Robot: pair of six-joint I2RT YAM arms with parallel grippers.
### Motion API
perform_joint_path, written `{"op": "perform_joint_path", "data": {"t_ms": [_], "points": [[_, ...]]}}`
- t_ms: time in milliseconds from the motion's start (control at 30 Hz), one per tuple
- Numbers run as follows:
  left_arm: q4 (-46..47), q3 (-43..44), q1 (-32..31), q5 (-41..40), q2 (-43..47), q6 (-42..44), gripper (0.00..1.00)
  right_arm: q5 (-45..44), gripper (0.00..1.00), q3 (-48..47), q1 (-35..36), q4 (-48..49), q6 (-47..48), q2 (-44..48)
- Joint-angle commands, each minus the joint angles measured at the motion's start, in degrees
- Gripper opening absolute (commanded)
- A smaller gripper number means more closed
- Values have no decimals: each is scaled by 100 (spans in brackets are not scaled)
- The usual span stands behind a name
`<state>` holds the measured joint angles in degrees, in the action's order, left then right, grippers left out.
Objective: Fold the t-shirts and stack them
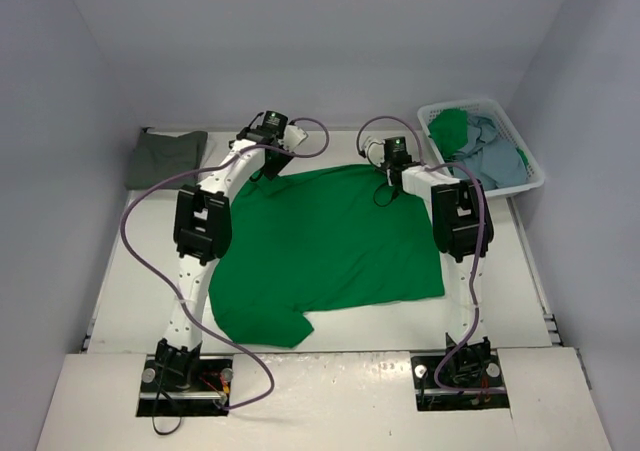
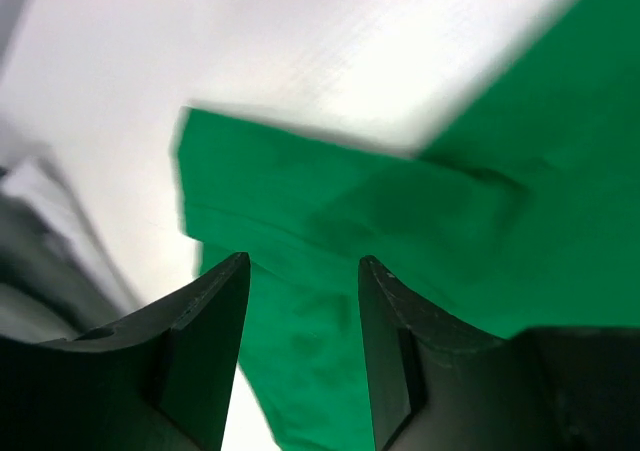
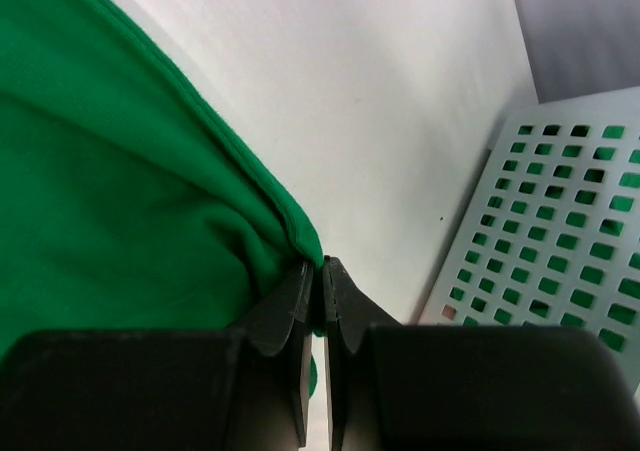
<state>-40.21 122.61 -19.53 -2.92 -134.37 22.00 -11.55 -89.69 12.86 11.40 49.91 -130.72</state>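
Green t-shirt (image 1: 330,241) lies flat on the counter (image 1: 130,291), spreading from both claws back toward the arm bases. Right claw (image 3: 322,271) pressed together, pinching the shirt's seamed edge. Left claw (image 2: 300,266) spread, sleeve (image 2: 330,211) just beyond its tips, not gripped. Cloth looks light, soft and floppy, so it will likely drape and wrinkle; best pinched at corners or hems. Basket (image 3: 560,191) sits just right of the right claw

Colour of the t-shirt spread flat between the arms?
The t-shirt is bright green; top external view shows it best.
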Motion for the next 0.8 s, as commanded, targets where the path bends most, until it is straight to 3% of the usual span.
{"op": "perform_joint_path", "data": {"t_ms": [0,200,567,767], "points": [[418,868,203,-1025,-124,236,42,12,0,153,32,126,-148,591],[-505,2381,765,-685,-810,-643,42,65,0,285,41,126,-297,653],[-866,2566,1416,668,-854,-1532,42,118,0,549,146,126,-535,784],[-1367,2786,1513,1820,-951,-1699,42,127,0,575,155,91,-675,837]]}}
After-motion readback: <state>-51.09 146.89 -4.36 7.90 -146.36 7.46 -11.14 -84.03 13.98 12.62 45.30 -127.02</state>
